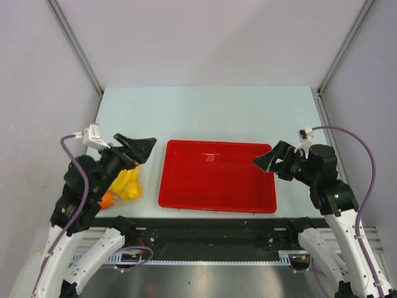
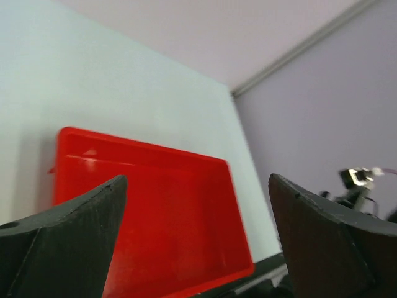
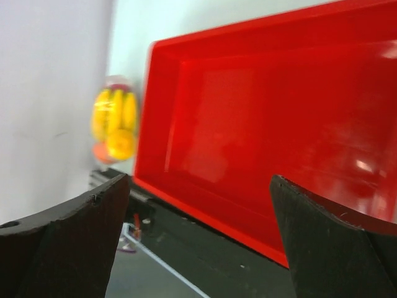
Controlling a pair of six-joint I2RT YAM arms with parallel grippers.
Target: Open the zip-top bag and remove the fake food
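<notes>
The zip-top bag, a clear crinkly plastic pouch, lies on the table just beside the left short wall of the red rectangular plastic tray, near the front edge. The left arm's wrist partly covers it from above. The fake food shows through the plastic as a cluster of yellow plastic fruit with one orange piece at the near end. Nothing lies loose outside it, so the fruit appears to be inside. Whether the zip strip is sealed cannot be told.

The left gripper hangs above the table just beyond the bag, its black jaws spread wide and holding nothing. Its own camera looks past them at the tray, not the pouch. The right gripper hovers over the tray's right end, its jaws also parted and empty, aimed leftward so that its view takes in tray and bag together. This likely suits a two-handed job: one arm close enough to pin the pouch, the other free to cross over and pull the seal. The tray probably waits beside the bag to receive the fruit.

The table is pale, smooth and matte. Plain grey-lilac wall panels joined by slim metal posts enclose it on three sides.
</notes>
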